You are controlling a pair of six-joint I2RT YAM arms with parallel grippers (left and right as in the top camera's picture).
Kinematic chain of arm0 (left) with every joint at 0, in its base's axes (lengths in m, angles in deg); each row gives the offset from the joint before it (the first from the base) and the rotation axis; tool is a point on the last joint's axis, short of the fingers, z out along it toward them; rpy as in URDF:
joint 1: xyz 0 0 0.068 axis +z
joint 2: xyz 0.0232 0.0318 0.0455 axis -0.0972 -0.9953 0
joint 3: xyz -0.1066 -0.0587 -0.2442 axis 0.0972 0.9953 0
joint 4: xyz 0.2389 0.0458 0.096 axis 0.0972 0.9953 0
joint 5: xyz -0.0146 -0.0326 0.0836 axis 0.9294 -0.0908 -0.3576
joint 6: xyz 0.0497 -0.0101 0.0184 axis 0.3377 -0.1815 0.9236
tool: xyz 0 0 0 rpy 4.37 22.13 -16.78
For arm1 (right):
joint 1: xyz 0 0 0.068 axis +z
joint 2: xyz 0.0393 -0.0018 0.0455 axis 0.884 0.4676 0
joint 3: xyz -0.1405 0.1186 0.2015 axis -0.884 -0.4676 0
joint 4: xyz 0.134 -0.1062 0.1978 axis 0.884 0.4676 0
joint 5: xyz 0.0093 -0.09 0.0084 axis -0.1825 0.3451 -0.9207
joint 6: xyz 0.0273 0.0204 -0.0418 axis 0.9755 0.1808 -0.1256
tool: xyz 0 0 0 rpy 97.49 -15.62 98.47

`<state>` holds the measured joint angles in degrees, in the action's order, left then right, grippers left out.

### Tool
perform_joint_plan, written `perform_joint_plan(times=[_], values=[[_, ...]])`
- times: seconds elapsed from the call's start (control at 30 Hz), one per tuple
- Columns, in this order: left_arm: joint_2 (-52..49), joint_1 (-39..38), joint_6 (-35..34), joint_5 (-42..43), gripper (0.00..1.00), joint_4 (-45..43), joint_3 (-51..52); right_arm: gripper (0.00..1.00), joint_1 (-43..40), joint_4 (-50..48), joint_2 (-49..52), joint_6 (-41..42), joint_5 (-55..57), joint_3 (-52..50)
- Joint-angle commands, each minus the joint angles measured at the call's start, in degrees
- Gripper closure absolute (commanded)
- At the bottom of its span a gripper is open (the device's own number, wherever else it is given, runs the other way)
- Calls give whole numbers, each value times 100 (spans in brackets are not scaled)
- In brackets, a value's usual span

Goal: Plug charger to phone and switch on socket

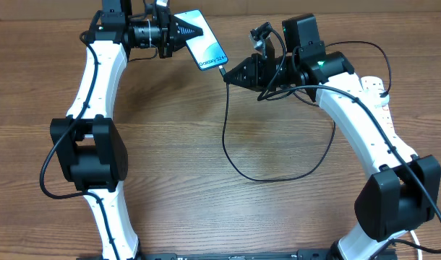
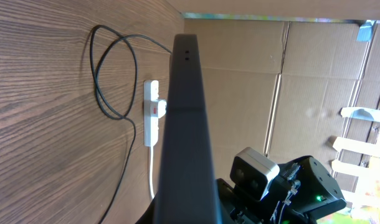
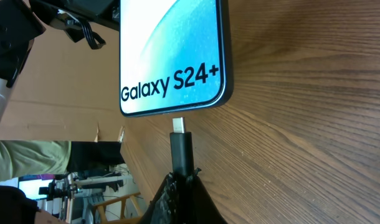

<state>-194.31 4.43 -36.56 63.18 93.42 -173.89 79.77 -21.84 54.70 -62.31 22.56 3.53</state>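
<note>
The phone (image 1: pixel 204 48) is held above the table at the back, screen up and lit, with my left gripper (image 1: pixel 195 30) shut on its upper end. In the left wrist view the phone (image 2: pixel 187 124) shows edge-on as a dark bar. My right gripper (image 1: pixel 230 75) is shut on the charger's connector (image 3: pixel 180 149). The metal tip (image 3: pixel 178 124) sits just below the phone's bottom edge (image 3: pixel 171 109), lined up with it and barely apart. The charger cable (image 1: pixel 267 178) loops across the table. The socket (image 1: pixel 374 84) lies at the right, partly under my right arm.
In the left wrist view the white socket (image 2: pixel 154 112) lies on the table, its thick white cord (image 2: pixel 151 171) trailing off. The black cable loop (image 2: pixel 112 81) lies beside it. My right arm's camera (image 2: pixel 255 174) is close to the phone.
</note>
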Motion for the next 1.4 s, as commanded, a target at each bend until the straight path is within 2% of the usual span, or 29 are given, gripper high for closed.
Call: perform_joint_plan(times=[0.0,0.9,1.37], values=[[68,-52,-79,136,96,-22,-70,96,13,-20,-74,-61,-70,-4],[68,-308,-188,0,96,-24,-70,96,13,-13,-74,-61,0,-4],[68,-299,-114,444,96,-70,-70,96,-9,13,-74,-61,280,-4]])
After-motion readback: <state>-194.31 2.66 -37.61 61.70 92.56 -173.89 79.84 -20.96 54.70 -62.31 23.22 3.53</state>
